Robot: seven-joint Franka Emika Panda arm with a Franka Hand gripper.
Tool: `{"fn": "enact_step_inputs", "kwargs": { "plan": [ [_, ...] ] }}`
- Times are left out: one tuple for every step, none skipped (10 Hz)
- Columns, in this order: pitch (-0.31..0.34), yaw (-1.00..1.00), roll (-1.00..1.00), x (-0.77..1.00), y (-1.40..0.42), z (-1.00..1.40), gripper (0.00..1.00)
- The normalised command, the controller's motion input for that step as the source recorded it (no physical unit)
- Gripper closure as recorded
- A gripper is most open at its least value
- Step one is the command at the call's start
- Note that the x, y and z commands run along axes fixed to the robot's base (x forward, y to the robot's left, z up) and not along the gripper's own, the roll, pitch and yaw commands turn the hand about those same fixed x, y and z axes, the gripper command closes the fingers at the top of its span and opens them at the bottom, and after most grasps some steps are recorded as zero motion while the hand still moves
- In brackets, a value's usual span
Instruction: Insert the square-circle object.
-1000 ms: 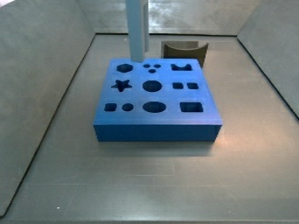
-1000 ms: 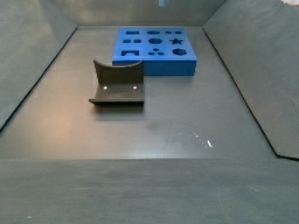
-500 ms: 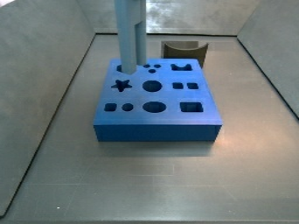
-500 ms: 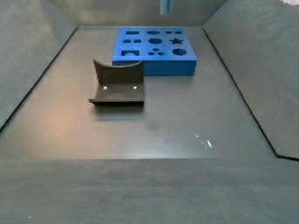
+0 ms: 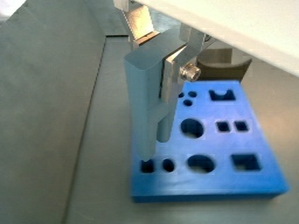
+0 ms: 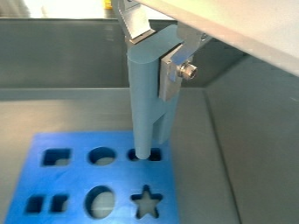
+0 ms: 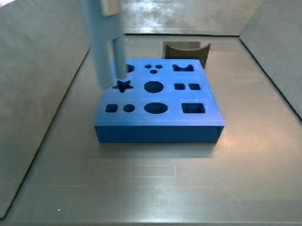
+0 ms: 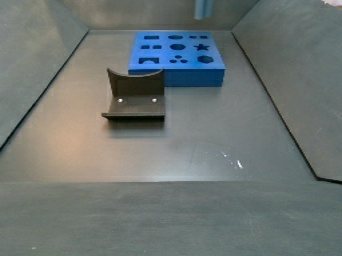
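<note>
The square-circle object [image 5: 145, 101] is a long pale-blue piece held upright, and it also shows in the other wrist view [image 6: 145, 101]. My gripper [image 5: 156, 51] is shut on its upper end, as both wrist views [image 6: 153, 51] show. In a side view the piece [image 7: 104, 48] hangs over the left edge of the blue block [image 7: 160, 110]. Its lower end is by the star hole [image 7: 122, 86]. In a wrist view that end sits at a small hole [image 6: 152, 157]. I cannot tell whether it is inside. In a side view only the piece's tip [image 8: 203, 8] shows.
The brown fixture [image 8: 134, 95] stands on the floor in front of the blue block [image 8: 178, 58], and it shows behind the block in a side view [image 7: 185, 48]. Grey walls enclose the floor on both sides.
The gripper has carried the piece leftward and lower in a side view, from the block's back left corner to beside the star hole.
</note>
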Motion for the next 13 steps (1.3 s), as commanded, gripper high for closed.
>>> {"fn": "enact_step_inputs", "kwargs": {
  "plan": [
    [0.0, -1.0, 0.0, 0.0, 0.0, -0.22, 1.0],
    [0.0, -1.0, 0.0, 0.0, 0.0, -0.22, 1.0],
    [-0.016, -1.0, 0.0, 0.0, 0.0, -0.3, 1.0],
    [-0.019, -1.0, 0.0, 0.0, 0.0, -0.3, 1.0],
    [-0.017, -1.0, 0.0, 0.0, 0.0, -0.3, 1.0],
    [-0.013, -1.0, 0.0, 0.0, 0.0, -0.3, 1.0],
    [0.0, -1.0, 0.0, 0.0, 0.0, -0.23, 1.0],
    [0.0, -0.8, -0.03, 0.33, -0.01, -0.16, 1.0],
    [0.0, -0.58, -0.03, 0.51, -0.15, -0.17, 1.0],
    [-0.01, -0.4, 0.0, 0.37, -0.29, -0.22, 1.0],
    [0.004, -0.27, 0.1, 0.26, -0.15, -0.18, 1.0],
    [0.007, -0.06, 0.06, 0.0, 0.0, -0.19, 1.0],
    [0.053, -0.25, 0.03, 0.0, 0.0, -0.33, 1.0]
  ]
}}
